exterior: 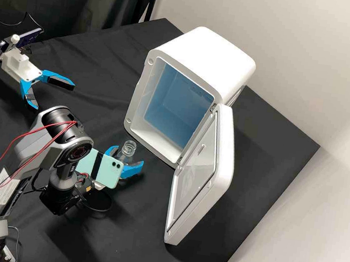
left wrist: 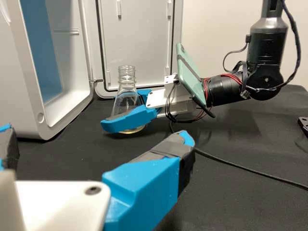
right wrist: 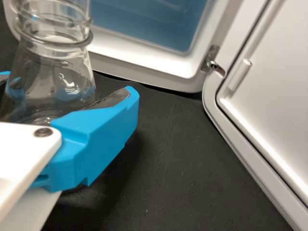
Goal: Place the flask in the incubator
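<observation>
A clear glass flask (exterior: 128,147) (left wrist: 127,98) (right wrist: 50,72) stands upright on the black bench just in front of the white incubator (exterior: 211,54). The incubator's blue inside (exterior: 176,105) is exposed and its door (exterior: 203,173) (left wrist: 139,43) (right wrist: 269,106) is swung wide open. My right gripper (exterior: 127,158) (left wrist: 122,113) (right wrist: 67,86) is shut on the flask's wide base, one blue finger on each side. My left gripper (exterior: 49,91) (left wrist: 96,137) hangs open over the bench far to the left, holding nothing.
A mint-green phone (exterior: 108,167) (left wrist: 190,72) is fixed on the right wrist. A black cable (left wrist: 250,168) trails across the bench behind it. The open door juts toward the bench's right edge (exterior: 267,212). Bare bench lies between the two grippers.
</observation>
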`<act>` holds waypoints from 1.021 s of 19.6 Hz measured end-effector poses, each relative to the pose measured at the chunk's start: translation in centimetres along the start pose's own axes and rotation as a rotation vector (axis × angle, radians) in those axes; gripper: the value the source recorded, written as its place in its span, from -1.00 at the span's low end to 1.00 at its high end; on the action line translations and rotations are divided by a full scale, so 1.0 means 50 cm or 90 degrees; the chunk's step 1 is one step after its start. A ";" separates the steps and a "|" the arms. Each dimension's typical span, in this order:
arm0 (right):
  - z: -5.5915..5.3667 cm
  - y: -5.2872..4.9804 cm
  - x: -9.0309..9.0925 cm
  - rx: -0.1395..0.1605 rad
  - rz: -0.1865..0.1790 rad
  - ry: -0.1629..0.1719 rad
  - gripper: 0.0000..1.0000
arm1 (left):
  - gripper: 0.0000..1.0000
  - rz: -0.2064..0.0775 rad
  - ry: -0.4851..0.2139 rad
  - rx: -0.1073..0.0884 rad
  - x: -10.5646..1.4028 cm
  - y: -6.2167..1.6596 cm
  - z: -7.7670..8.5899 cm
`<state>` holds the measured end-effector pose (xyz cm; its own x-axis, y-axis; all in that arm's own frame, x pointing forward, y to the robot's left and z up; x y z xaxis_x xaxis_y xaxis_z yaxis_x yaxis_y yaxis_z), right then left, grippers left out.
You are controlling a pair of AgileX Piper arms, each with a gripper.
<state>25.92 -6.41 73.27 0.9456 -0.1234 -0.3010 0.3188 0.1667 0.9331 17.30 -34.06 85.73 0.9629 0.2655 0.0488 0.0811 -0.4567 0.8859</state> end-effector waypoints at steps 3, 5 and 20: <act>0.008 0.010 0.002 0.073 0.006 0.006 -1.00 | 1.00 0.000 0.000 0.000 0.000 0.000 0.000; 0.007 0.020 0.001 0.115 0.013 0.014 -1.00 | 1.00 0.000 0.000 0.000 0.000 0.000 0.000; 0.024 0.134 -0.081 0.183 0.126 -0.014 -1.00 | 1.00 0.001 0.003 0.000 -0.001 0.000 -0.002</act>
<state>24.14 -5.98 80.96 0.9845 -0.1380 -0.1080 0.0957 -0.0928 0.9911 17.25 -34.01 85.78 0.9619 0.2685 0.0518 0.0797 -0.4564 0.8862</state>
